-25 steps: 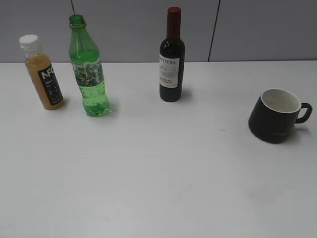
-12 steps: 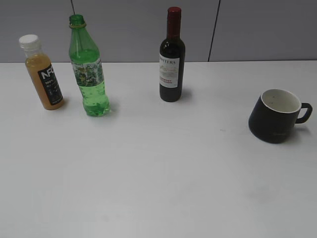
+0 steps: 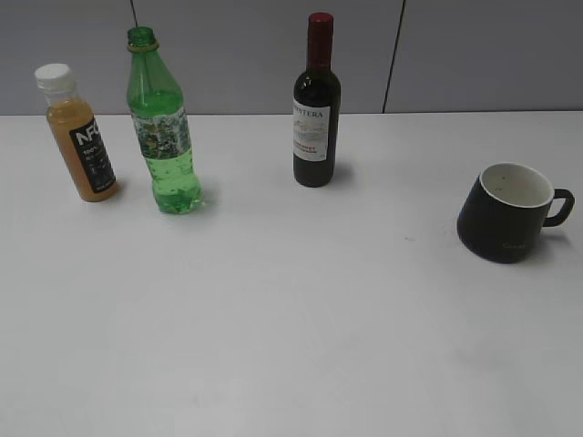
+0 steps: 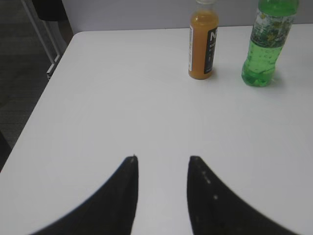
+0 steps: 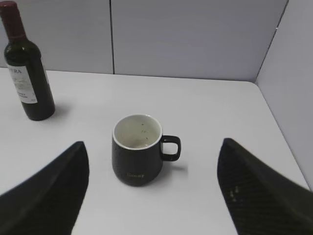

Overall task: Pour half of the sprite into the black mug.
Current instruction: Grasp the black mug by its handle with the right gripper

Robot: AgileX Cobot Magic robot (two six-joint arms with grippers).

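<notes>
White table (image 3: 291,346), grey partition behind. We see no change over last second: sprite (image 3: 164,137) stays far left, black mug (image 3: 506,211) right, well apart. Left gripper (image 4: 161,164) part-open, empty; right gripper (image 5: 151,156) wide, empty, facing mug. Pouring not begun.

left tool (image 4: 162,159) partly parted and empty, right tool (image 5: 151,147) spread wide, empty.

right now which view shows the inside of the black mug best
The right wrist view: it looks down into the black mug, showing its white inside with a few specks. The exterior view shows it smaller and from a lower slant. The left wrist view misses it.
</notes>
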